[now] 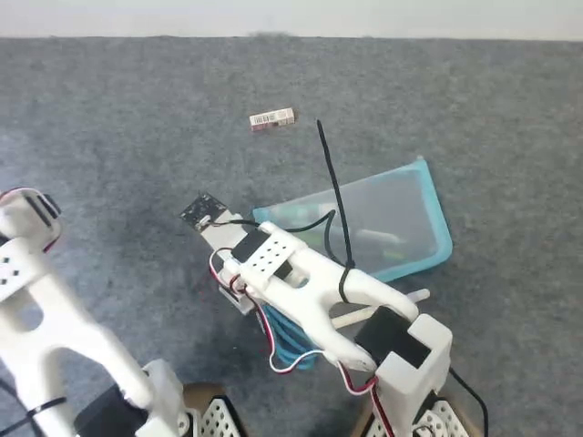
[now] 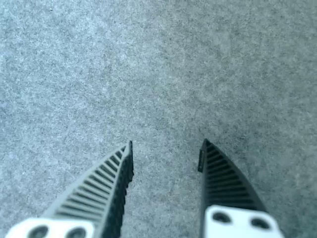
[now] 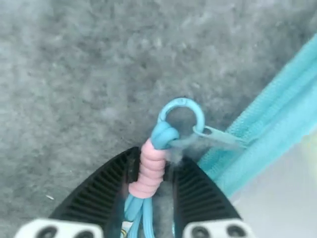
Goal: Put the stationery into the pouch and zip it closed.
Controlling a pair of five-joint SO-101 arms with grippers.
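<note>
Closest to the lens in the right wrist view, the right claw (image 3: 156, 159) is clamped on a pink ribbed sleeve (image 3: 148, 168) threaded on a light-blue cord (image 3: 134, 213). The cord is knotted to a blue ring (image 3: 181, 112) that hangs from the metal zipper tab (image 3: 220, 137). Gripping the sleeve rather than the thin tab probably gives a fatter, firmer handle for hauling the slider along the teal zipper tape (image 3: 267, 126).

The translucent flat pouch with teal edging (image 1: 383, 214) lies on the grey felt-covered tabletop (image 1: 127, 137), with the right arm stretched over its end. Its long axis runs across the high view, the far end tilted slightly away from the arm bases. The pull sits at the end nearer the left arm. Faint shapes show through the pouch wall, though what they are is unclear.

A small white block (image 1: 271, 119) lies well apart beyond the pouch, and a pale stick (image 1: 383, 308) lies just beside the pouch's near edge, so the filling looks unfinished.

The left claw (image 2: 167, 145) hangs above bare felt, its fingers spread apart and holding nothing, seemingly parked out of the way.
</note>
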